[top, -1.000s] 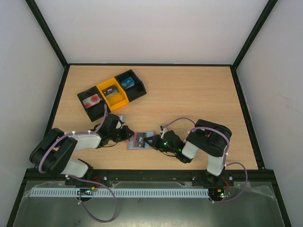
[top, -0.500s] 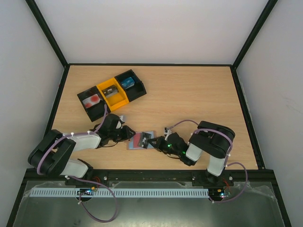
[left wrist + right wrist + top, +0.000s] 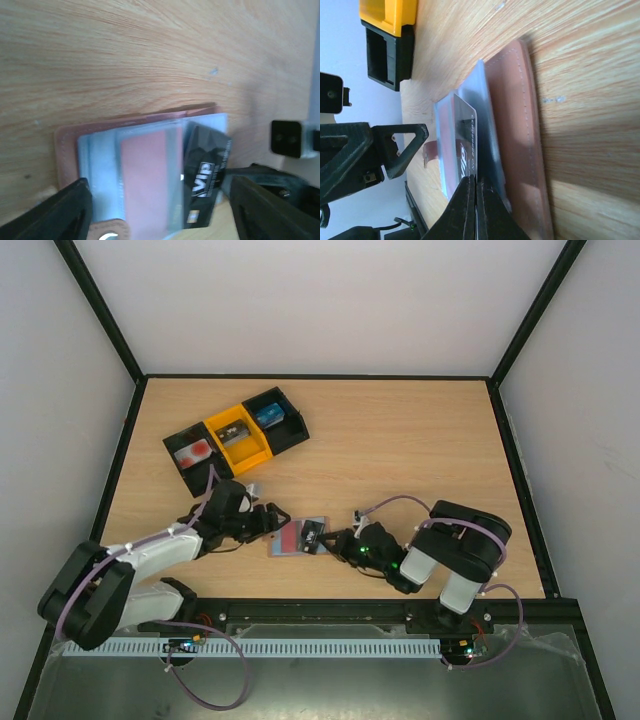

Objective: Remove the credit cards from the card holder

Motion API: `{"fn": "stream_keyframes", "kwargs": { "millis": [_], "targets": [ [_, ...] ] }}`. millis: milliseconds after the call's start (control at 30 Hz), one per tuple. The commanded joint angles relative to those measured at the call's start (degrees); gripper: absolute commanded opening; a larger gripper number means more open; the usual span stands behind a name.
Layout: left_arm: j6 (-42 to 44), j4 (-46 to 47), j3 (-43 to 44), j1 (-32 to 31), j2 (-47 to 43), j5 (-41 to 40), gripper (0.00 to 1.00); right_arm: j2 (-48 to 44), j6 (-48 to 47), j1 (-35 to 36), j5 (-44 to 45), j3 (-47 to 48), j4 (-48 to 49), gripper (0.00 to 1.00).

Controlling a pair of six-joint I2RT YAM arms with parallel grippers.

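Change: the left gripper (image 3: 272, 523) is now standing spread, closed a moment ago; the right arm is drawing back.
Right gripper (image 3: 474, 192): pressed together, pinching the credit card (image 3: 206, 177) by its edge.
Card: out of its pocket, just over the card holder (image 3: 102, 165), tilted.
Holder: lying open on the table (image 3: 400, 440) between both grippers.

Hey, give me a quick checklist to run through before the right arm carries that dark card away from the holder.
1. Grip: right gripper shut on dark card: ok.
2. Dark card free of card holder: ok, out of its pocket.
3. Hold-down: left gripper clamping the holder: not ok, jaws open.
4. Removal: pink card taken out: not ok, in its pocket.
5. More cards underneath: cannot tell.
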Motion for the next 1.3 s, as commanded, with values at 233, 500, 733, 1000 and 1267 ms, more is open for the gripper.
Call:
{"fn": "stream_keyframes", "kwargs": {
  "millis": [233,500,733,1000,1267],
  "targets": [
    [-6.3,-2.7,1.3,0.0,-10.4,3.4,0.92,-9.2,1.0,-0.1,2.3,-0.6,-4.5,0.02],
    [-8.5,0.4,-0.8,0.0,-12.5,4.1,0.89,-14.9,-1.6,-0.1,4.2,0.6,-12.6,0.02],
    [-15.2,13.1,-5.6,0.0,-13.4,9.6,0.81,-17.7,-0.2,0.0,4.2,0.0,-8.6,0.02],
    [-24.6,22.7,-9.4,-0.4,-18.1,9.9,0.8,-25.6,1.0,0.5,9.3,3.8,-12.5,0.02],
    [-30.3,31.5,-10.5,-1.6,-20.4,8.8,0.73,-27.8,3.6,2.6,15.0,7.0,-11.7,0.02]
  ]
}}
